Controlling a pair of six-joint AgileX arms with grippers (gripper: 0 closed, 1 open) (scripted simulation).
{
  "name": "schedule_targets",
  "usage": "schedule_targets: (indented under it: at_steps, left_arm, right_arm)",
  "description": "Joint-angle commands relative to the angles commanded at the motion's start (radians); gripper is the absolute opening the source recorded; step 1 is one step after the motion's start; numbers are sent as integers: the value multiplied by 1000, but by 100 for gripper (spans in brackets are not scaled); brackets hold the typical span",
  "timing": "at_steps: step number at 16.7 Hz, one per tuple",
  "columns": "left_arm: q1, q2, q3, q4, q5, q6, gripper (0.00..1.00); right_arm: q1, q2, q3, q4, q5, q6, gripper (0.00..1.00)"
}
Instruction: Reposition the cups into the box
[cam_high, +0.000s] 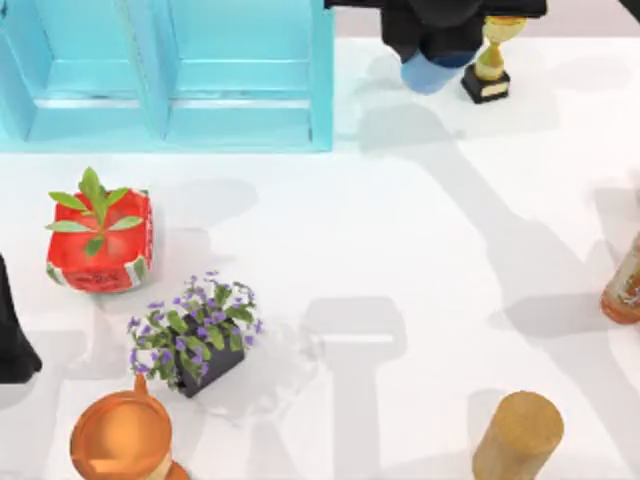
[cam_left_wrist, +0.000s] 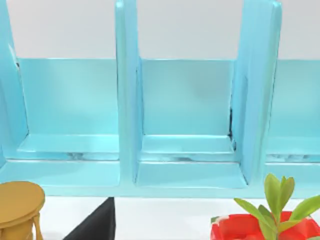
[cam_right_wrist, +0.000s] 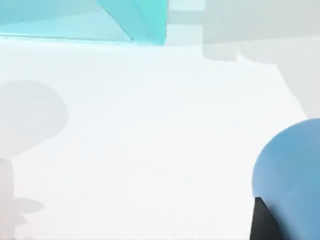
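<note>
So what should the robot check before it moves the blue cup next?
1. Plain blue tapered cup in the right gripper: ok, it sits under the black gripper beside the box.
2. Cup already over the big turquoise partitioned box: not ok, it is outside the box's right wall.
3. Compartments free: ok, those in view are empty.
4. Small gold trophy close by the cup: not ok, it could get bumped.
5. Left arm parked at the table's left edge: ok.
6. White patterned cup's place: cannot tell.
</note>
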Motion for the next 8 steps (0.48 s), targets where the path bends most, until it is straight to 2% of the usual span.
schedule_targets:
  at_steps: [4, 8]
  left_arm:
    - [0, 0, 0, 0, 0, 0, 100]
    - [0, 0, 0, 0, 0, 0, 100]
  right_arm:
    - [-33, -68, -269, 70, 18, -3, 0]
    - [-42, -80, -392, 97, 33, 4, 0]
